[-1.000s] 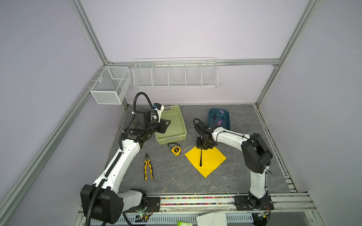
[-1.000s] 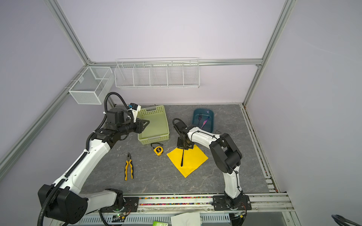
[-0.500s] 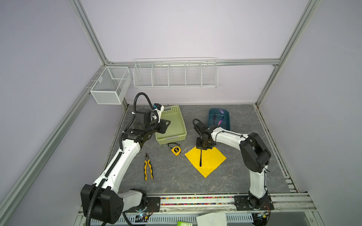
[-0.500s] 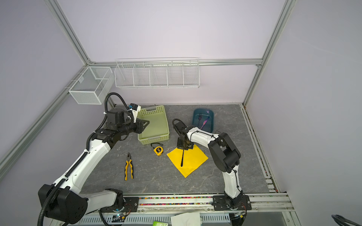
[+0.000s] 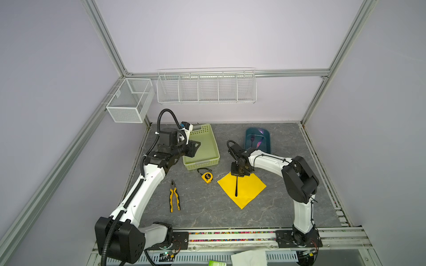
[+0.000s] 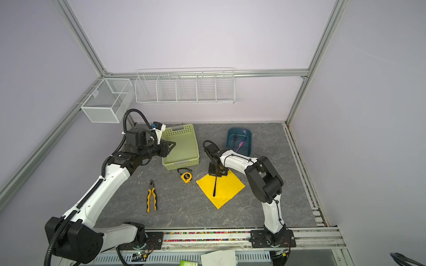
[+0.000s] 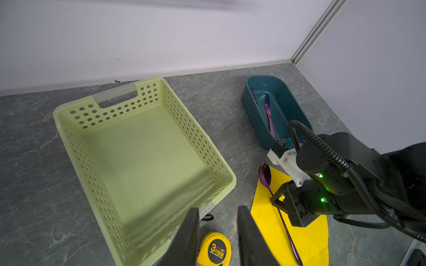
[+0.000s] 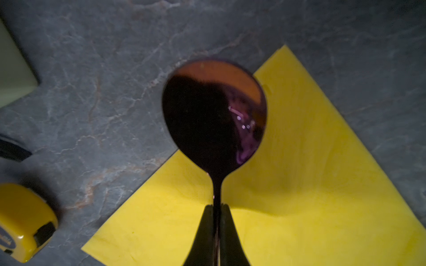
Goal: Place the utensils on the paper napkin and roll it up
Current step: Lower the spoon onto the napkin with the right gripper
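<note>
The spoon (image 8: pixel 214 115) is pinched at its neck, just below the bowl, by the right gripper (image 8: pixel 216 207), whose jaws are pressed together on the thin stem. It is set along a diagonal of the napkin (image 5: pixel 249 188), which is spread flat on the worktop (image 5: pixel 207 207) and seen as a diamond in both top views. The handle is pointed towards the near corner, while the bowl overhangs the far left edge, partly above bare stone. This diagonal lay is judged to suit a roll started from a side corner, since most of the handle would be wrapped.

Whether the spoon is fully rested on the paper or held just above it cannot be told, though in the left wrist view it appears to be lying down.

The fork (image 5: pixel 252 139) is seen in the tray (image 5: pixel 265 138) at the back of the worktop, beside a purplish piece (image 7: pixel 268 115). Only one utensil is therefore judged to be placed.

The left gripper (image 7: pixel 217 209) is held with its jaws spread and empty above the near side of the basket (image 7: pixel 143 149), well apart from the napkin. It is probably kept there so that the right arm is left unobstructed.

A tape measure (image 5: pixel 206 177) lies near the napkin's left corner and could be struck during rolling. The pliers (image 5: pixel 174 198) lie well apart.
</note>
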{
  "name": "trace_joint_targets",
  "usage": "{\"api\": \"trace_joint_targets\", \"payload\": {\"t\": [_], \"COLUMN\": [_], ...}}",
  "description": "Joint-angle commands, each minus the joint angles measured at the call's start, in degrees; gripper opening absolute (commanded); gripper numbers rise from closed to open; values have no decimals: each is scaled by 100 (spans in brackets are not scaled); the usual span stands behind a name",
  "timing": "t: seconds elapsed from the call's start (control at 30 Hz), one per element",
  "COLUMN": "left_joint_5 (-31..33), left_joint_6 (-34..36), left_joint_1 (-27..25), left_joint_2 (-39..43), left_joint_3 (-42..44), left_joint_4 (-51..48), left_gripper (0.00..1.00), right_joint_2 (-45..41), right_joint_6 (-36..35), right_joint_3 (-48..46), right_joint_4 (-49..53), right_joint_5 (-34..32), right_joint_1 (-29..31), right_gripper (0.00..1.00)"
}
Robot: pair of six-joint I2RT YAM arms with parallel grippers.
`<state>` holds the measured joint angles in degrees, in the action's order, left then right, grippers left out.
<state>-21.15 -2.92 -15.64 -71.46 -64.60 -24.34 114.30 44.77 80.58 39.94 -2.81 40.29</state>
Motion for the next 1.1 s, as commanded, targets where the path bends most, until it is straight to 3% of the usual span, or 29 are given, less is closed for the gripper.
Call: {"api": "trace_joint_targets", "payload": {"t": [0.0, 1.07], "left_joint_5": [18, -1], "left_joint_6": [73, 81], "left_joint_1": [30, 26], "left_joint_2": [63, 47], "left_joint_3": [26, 15], "left_joint_4": [-10, -10], "left_gripper": [30, 30], "right_joint_2": [4, 181], "right_joint_6": [8, -108], "right_joint_3": [-137, -147], "right_joint_4": [69, -106], "right_joint_5": [-53, -39], "right_joint_1": [40, 40], "right_gripper": [7, 11]}}
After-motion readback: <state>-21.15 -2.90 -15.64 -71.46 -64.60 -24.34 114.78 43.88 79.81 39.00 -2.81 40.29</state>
